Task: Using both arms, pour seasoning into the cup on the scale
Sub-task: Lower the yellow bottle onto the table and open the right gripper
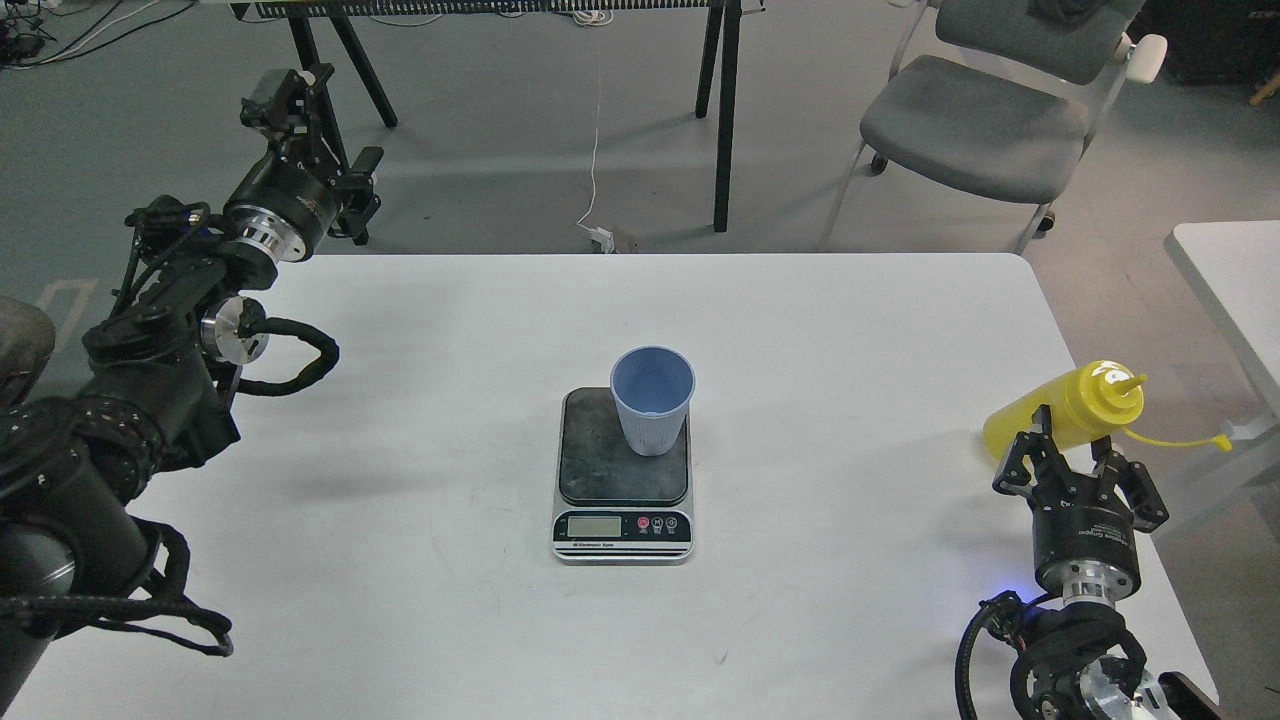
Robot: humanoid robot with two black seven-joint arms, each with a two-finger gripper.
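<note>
Your cup (652,398) already stands upright on the scale (622,476), toward the plate's far right part, and the scale sits near the middle of the worktop (400,560). The cup looks empty, so by that sign no seasoning has gone in yet.

Your right pincer (1071,447) is by the right edge of the worktop, its fingers spread to either side of the seasoning bottle (1065,408). The bottle is tilted, nozzle pointing right and away from the cup, its cap hanging open on the tether. Whether the fingers are pressing it firmly or merely flank it, you cannot tell from here.

Your left pincer (290,100) is raised past the far left corner of the worktop, well apart from everything; its fingers hold nothing, though their spread is hard to read.

What is left, judging from this: carry the bottle over the cup and pour.
</note>
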